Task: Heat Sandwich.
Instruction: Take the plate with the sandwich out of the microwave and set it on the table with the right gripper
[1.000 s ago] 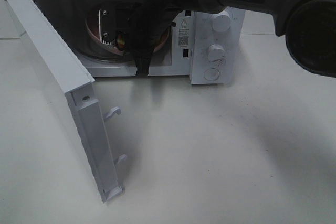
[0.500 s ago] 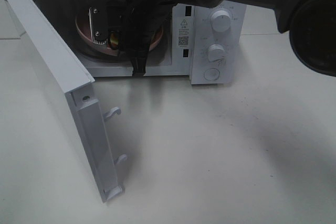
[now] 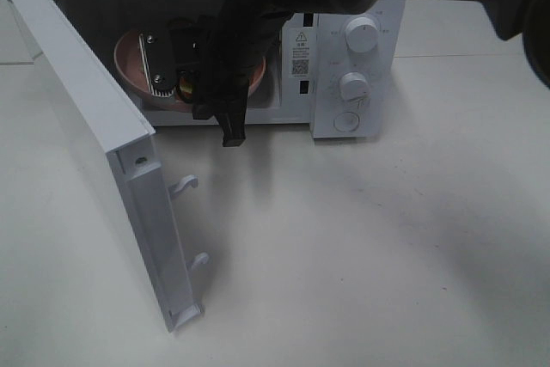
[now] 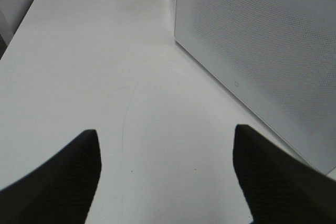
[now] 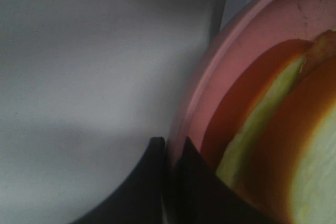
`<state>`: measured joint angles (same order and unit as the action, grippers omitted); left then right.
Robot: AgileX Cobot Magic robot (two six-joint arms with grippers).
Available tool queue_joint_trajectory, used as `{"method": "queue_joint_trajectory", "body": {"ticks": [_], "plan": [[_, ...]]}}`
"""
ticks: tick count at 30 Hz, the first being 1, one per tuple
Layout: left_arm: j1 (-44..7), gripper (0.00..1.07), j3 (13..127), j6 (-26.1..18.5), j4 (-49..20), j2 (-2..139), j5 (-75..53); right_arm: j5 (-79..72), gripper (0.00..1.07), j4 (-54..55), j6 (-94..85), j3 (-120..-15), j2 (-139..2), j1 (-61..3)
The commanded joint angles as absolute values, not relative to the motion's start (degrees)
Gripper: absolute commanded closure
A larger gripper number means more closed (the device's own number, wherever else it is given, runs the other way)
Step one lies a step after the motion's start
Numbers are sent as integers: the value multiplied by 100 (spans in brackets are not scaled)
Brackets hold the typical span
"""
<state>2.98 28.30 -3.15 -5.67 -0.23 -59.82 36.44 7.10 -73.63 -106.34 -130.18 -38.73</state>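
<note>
The sandwich shows pale green and orange-red layers and lies on a round pink plate. My right gripper is shut on that plate's rim. In the exterior high view the plate sits in the open microwave, mostly covered by the right gripper, with only a sliver of sandwich showing. In its own wrist view my left gripper stands open over bare table with nothing between its fingers; the exterior view does not show it.
The microwave door swings out wide to the front left, with two latch hooks on its edge. Knobs and a button are on the microwave's right panel. A white perforated panel stands close beside the left gripper.
My right gripper, holding the plate, has moved left and toward the front of the microwave opening. The left gripper shows no change.
</note>
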Motion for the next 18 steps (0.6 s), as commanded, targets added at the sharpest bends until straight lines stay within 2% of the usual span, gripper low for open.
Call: {"method": "queue_joint_trajectory", "body": {"ticks": [1, 18], "plan": [[286, 41, 2813, -309, -579, -115, -5936, 3335, 107, 613, -7489, -10336, -12657, -3953], [286, 41, 2813, -309, -579, -115, -5936, 3329, 107, 229, -7454, -9379, -11963, -4303]]}}
